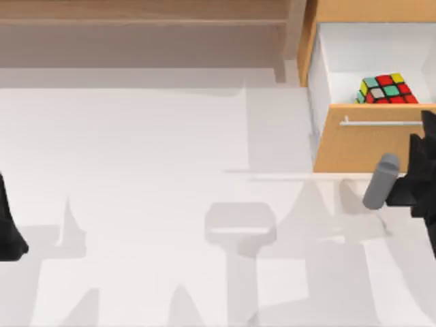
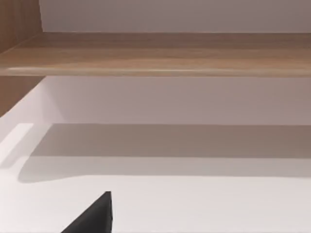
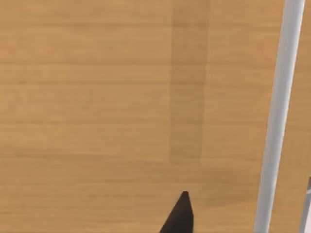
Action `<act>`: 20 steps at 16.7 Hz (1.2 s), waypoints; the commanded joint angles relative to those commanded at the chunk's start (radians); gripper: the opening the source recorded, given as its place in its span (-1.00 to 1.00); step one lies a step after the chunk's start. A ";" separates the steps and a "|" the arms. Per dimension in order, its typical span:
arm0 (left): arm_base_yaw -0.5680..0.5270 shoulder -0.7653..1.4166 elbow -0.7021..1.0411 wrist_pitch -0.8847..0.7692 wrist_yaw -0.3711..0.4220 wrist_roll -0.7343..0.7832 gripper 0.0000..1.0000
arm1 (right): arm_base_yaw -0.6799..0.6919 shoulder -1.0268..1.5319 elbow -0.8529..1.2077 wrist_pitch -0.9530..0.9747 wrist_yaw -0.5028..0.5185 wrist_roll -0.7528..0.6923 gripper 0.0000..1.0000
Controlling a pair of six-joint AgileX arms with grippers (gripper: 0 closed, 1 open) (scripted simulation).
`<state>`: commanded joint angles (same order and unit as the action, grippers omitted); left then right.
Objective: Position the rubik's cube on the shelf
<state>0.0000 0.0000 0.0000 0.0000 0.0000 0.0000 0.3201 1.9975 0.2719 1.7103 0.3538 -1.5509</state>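
Observation:
The rubik's cube [image 1: 387,89], black-framed with red, green, yellow and orange stickers, lies inside the open drawer [image 1: 327,61], close behind its front panel [image 1: 361,146]. The shelf [image 1: 143,30] is a long light-brown wooden unit along the back left, and its board [image 2: 155,53] also shows in the left wrist view. My right gripper [image 1: 422,153] hovers at the table's right edge, just in front of the drawer's front panel [image 3: 97,97] and beside its silver handle [image 3: 279,116]. My left gripper [image 1: 8,228] is parked at the far left edge.
The orange-wood drawer stands pulled out at the back right, with a silver handle [image 1: 381,123] across its front. The shelf's upright side post [image 1: 294,34] sits right beside the drawer. White tabletop [image 1: 170,191] spreads across the middle and front.

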 joint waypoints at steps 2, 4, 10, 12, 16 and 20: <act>0.000 0.000 0.000 0.000 0.000 0.000 1.00 | 0.000 0.000 0.000 0.000 0.000 0.000 0.96; 0.000 0.000 0.000 0.000 0.000 0.000 1.00 | 0.000 0.000 0.000 0.000 0.000 0.000 1.00; 0.000 0.000 0.000 0.000 0.000 0.000 1.00 | 0.000 0.000 0.000 0.000 0.000 0.000 1.00; 0.000 0.000 0.000 0.000 0.000 0.000 1.00 | 0.001 -0.001 -0.001 0.003 0.001 0.000 1.00; 0.000 0.000 0.000 0.000 0.000 0.000 1.00 | 0.027 -0.007 -0.061 0.055 0.027 0.000 1.00; 0.000 0.000 0.000 0.000 0.000 0.000 1.00 | 0.028 0.043 -0.072 0.045 0.030 0.001 1.00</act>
<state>0.0000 0.0000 0.0000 0.0000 0.0000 0.0000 0.3485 2.0407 0.1994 1.7555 0.3842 -1.5503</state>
